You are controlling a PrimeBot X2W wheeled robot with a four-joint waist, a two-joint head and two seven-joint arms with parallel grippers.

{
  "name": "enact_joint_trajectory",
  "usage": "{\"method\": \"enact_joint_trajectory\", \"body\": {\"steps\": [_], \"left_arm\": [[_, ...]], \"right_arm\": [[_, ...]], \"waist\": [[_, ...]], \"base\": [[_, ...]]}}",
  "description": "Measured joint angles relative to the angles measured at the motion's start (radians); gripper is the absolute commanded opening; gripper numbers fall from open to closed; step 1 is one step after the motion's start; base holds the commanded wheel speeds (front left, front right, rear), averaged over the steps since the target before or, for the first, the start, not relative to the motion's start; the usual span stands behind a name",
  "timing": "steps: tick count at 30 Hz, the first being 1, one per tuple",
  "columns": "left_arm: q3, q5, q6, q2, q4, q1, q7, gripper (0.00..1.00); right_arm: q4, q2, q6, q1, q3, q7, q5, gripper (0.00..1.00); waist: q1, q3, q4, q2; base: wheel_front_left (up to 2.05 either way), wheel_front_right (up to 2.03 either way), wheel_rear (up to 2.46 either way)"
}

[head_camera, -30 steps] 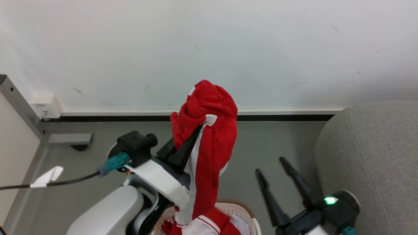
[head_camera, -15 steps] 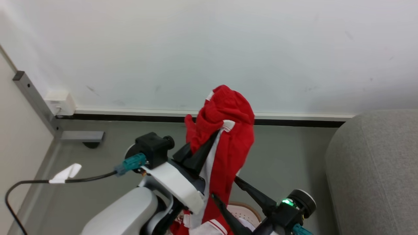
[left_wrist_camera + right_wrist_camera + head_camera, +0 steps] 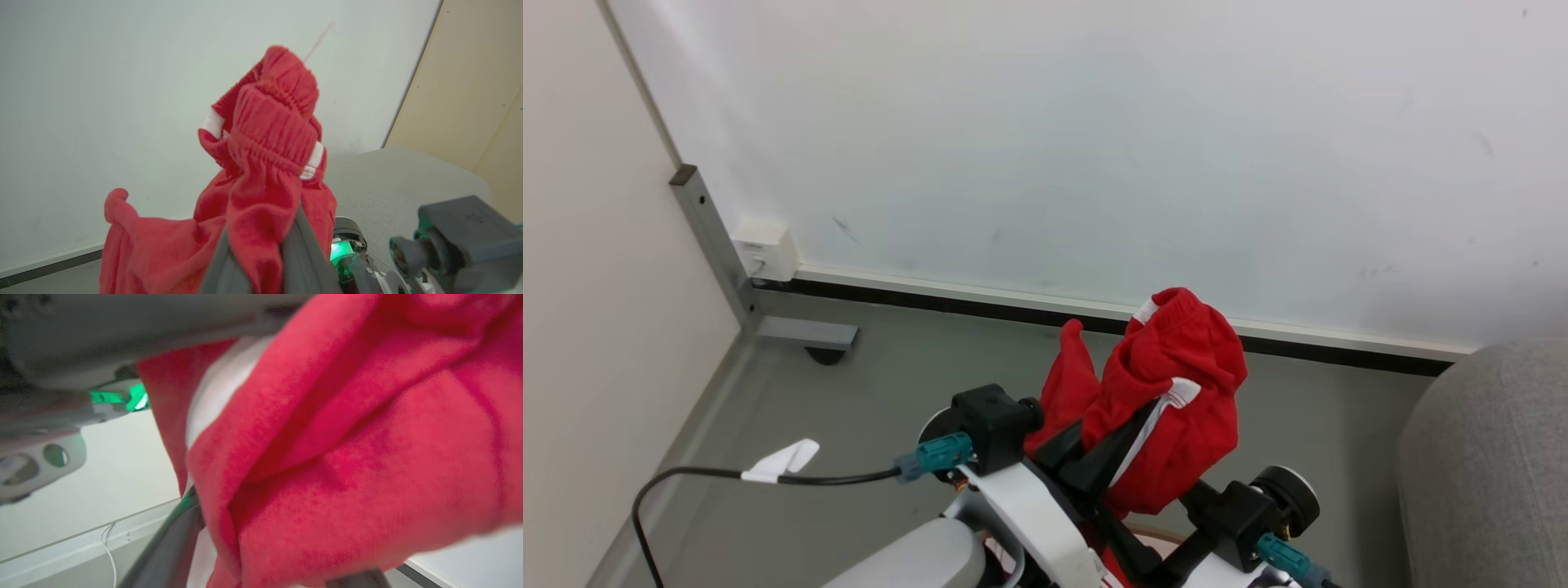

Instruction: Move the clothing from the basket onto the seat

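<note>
Aloft, left pincer (image 3: 1129, 434) clamps red clothing (image 3: 1180, 367); seat (image 3: 1490, 465) nearby.

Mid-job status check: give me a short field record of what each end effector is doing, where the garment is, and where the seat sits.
held item: red garment with white stripe, bunched, raised in the air in front of the wall
left end effector: shut on the garment, fingers pointing roughly level
right end effector: open, low beside the left one, loose red cloth lying between its fingers
seat: grey, on the robot's right; garment not yet on it
floor: grey, below the garment
</note>
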Motion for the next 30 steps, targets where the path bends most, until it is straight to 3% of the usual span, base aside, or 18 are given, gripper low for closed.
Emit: {"method": "enact_joint_trajectory", "body": {"steps": [1,2,22,25,26,30], "left_arm": [[0.0,-0.002,0.0,-0.002,0.0,0.001,0.0,0.0],[0.0,-0.003,0.0,-0.003,0.001,0.002,0.0,0.0],[0.055,-0.046,0.017,0.016,0.074,0.036,-0.037,0.0],[0.057,-0.046,0.017,0.014,0.075,0.035,-0.039,0.52],[0.056,-0.046,0.017,0.014,0.074,0.035,-0.04,1.0],[0.054,-0.043,0.017,0.012,0.062,0.035,-0.041,1.0]], "right_arm": [[-0.01,0.001,0.0,-0.001,0.004,0.0,0.005,0.16],[-0.014,0.002,0.0,-0.002,0.007,0.0,0.007,0.0],[-0.118,0.003,0.0,0.065,-0.046,0.0,0.04,0.0],[-0.124,0.001,0.0,0.062,-0.062,0.0,0.031,0.0],[-0.125,0.0,0.0,0.062,-0.067,0.0,0.029,0.0],[-0.129,-0.011,0.0,0.062,-0.098,0.0,0.014,0.0]], "waist": [[0.0,-0.003,0.006,0.0],[0.0,-0.005,0.01,0.0],[0.0,0.013,-0.029,0.0],[0.0,0.015,-0.048,0.0],[0.0,0.016,-0.054,0.0],[0.0,0.02,-0.086,0.0]], "base": [[0.0,0.0,0.0],[0.0,0.0,0.0],[0.0,0.0,0.0],[0.0,0.0,0.0],[0.0,0.0,0.0],[0.0,0.0,0.0]]}}
